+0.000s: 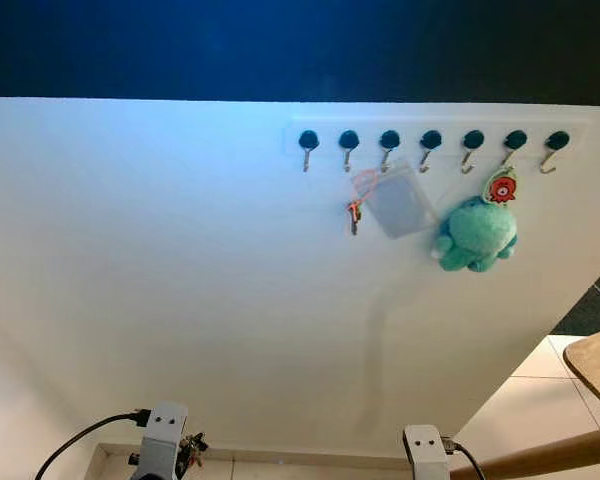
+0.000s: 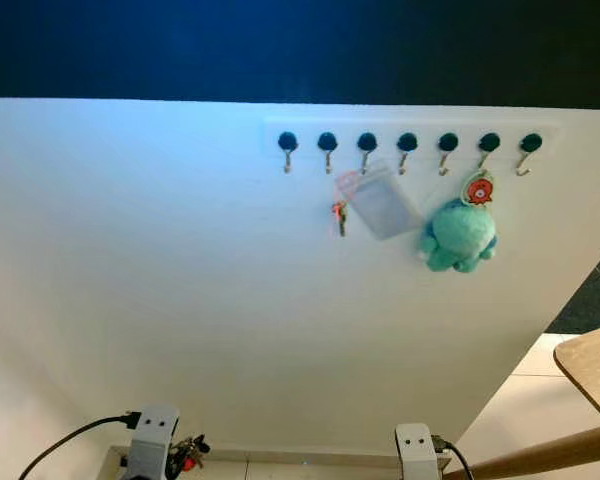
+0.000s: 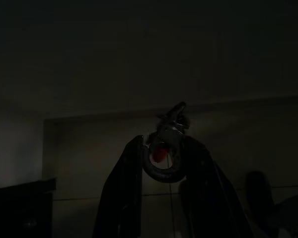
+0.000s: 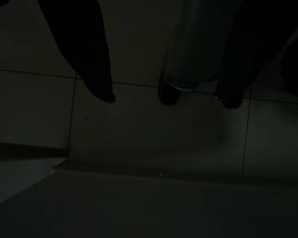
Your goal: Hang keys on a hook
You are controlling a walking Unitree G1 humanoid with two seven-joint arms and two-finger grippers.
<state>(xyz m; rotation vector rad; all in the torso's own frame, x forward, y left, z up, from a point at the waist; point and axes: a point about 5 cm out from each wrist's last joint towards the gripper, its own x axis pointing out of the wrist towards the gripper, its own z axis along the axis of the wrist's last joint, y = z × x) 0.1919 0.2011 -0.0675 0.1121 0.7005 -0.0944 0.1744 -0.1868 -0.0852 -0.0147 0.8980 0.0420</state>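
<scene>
A white rail of several dark-knobbed metal hooks (image 1: 431, 142) runs high on the white wall. The leftmost hooks (image 1: 308, 145) are bare. A clear card pouch (image 1: 400, 200) with a small key (image 1: 354, 216) hangs near the middle, and a teal plush toy (image 1: 477, 235) further right. My left arm (image 1: 163, 438) is low, far below the rail. In the left wrist view my left gripper (image 3: 161, 146) is shut on a ring of keys (image 3: 171, 124) with a red bit. My right gripper (image 4: 169, 99) hangs open above the floor, holding nothing.
A wooden table corner (image 1: 595, 365) and a wooden rail (image 1: 550, 455) stand at the lower right. Pale floor tiles (image 1: 540, 400) meet the wall's foot. A dark band (image 1: 300, 45) tops the wall. A black cable (image 1: 80, 440) trails from my left wrist.
</scene>
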